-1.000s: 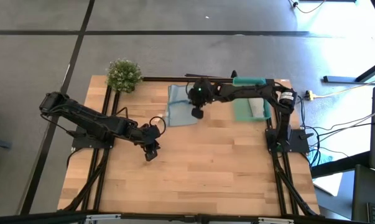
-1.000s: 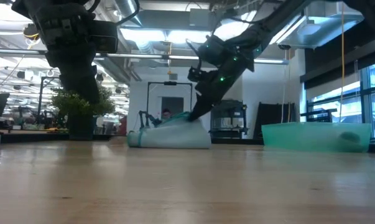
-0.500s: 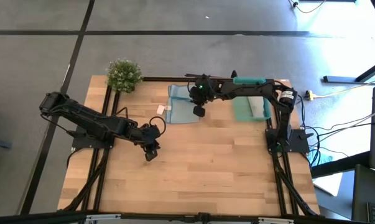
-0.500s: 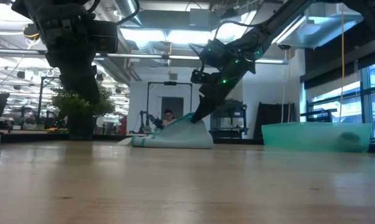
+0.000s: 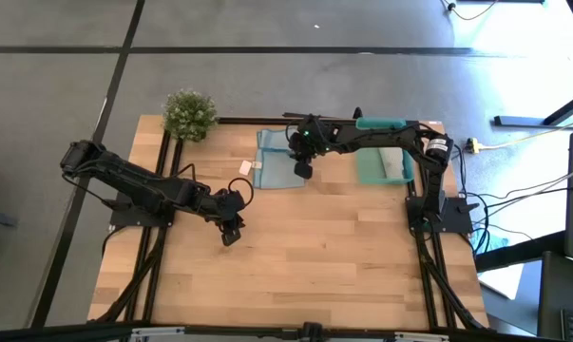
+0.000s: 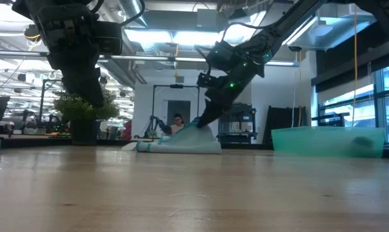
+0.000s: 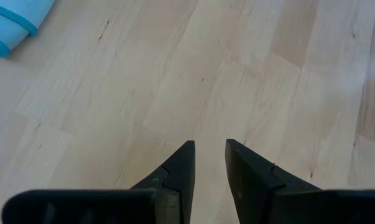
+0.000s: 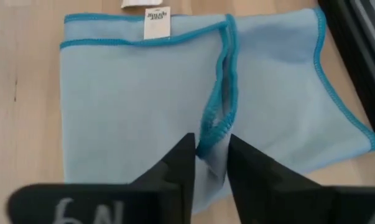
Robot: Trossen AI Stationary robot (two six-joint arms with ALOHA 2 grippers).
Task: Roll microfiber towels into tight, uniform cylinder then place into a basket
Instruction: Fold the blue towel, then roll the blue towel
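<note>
The light blue towel [image 5: 275,163] lies folded in layers on the table's far middle, with a white label [image 8: 156,14] at its left edge. My right gripper [image 8: 209,146] reaches down onto its right part, and the cloth rises in a small peak [image 6: 195,131] to the fingers. The teal basket [image 5: 367,173] stands to the right of the towel, with a pale cloth [image 5: 392,163] inside it. My left gripper [image 7: 209,152] hovers open over bare wood at the left middle [image 5: 231,233], with a corner of the blue towel [image 7: 10,18] far ahead of it. My right gripper has the teal hem [image 8: 216,124] of a folded-over flap between its two fingers, which stand a little apart. The fingers slant down from the table's right side. The cloth there is drawn up into a low peak while the rest of the towel [image 8: 125,106] lies flat on the table.
A small bushy green plant [image 5: 189,114] stands at the far left corner. Black frame rails [image 5: 267,121] run along the table's far edge and sides. The near half of the wooden table [image 5: 305,266] is bare.
The towel's left part has spread a little toward the table's left, and its white label has come into view beside that edge. The raised peak of cloth stays at my right gripper's fingers.
</note>
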